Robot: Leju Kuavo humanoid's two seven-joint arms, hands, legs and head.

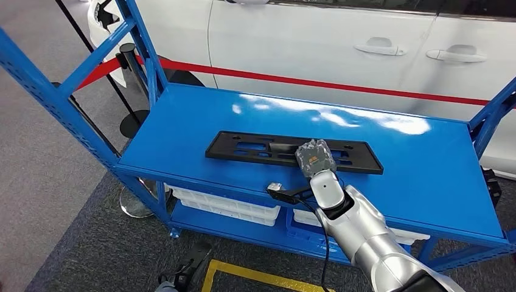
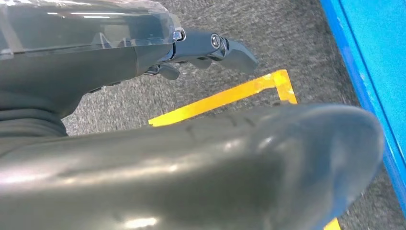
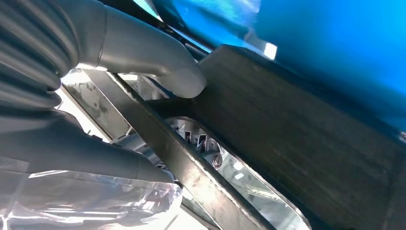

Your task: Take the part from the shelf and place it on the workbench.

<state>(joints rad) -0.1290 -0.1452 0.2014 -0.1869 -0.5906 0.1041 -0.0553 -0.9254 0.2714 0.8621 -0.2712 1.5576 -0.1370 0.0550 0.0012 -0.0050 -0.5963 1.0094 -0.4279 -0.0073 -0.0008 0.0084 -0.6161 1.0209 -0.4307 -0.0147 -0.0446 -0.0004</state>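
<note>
The part (image 1: 255,148) is a long flat black plate with cut-outs, lying on the top board of the blue shelf (image 1: 426,182). My right hand (image 1: 315,157) lies over the part's near edge, right of its middle. In the right wrist view the grey thumb (image 3: 163,67) presses on the part (image 3: 306,139), and one of its bars runs between the thumb and the darker fingers (image 3: 95,158), so the hand grips it. My left hand (image 2: 95,67) hangs over the grey carpet beside the shelf, holding nothing, its fingers (image 2: 225,48) stretched out away from the thumb.
A white car (image 1: 341,42) stands close behind the shelf, with a red barrier belt (image 1: 316,82) and a black stanchion (image 1: 129,67) at the back left. White bins (image 1: 225,207) sit on the lower board. Yellow tape (image 1: 255,275) marks the carpet in front.
</note>
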